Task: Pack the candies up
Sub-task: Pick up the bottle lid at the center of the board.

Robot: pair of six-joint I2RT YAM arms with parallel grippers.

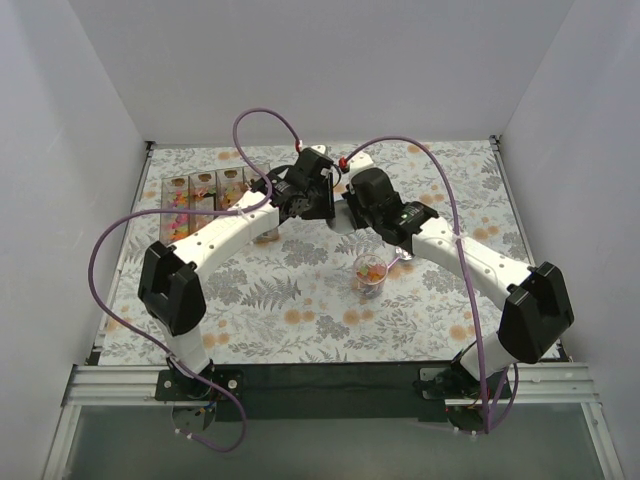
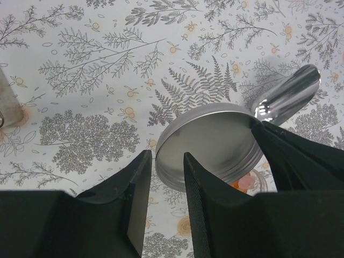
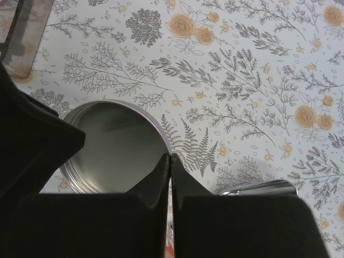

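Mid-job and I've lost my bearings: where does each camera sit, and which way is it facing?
Top external: above and behind the bases, looking down on the flowered tablecloth; left arm and right arm both show.
Left wrist: on the left arm, looking down past the left gripper, jaws apart, at a round metal lid.
Right wrist: looking down past the right gripper, jaws shut, at that lid.
Shared: both wrist views show the lid and the metal scoop.

Silver lid (image 2: 207,137), grey-fern tablecloth (image 2: 102,64) (small orange flowers), multicoloured candies (image 1: 371,270)
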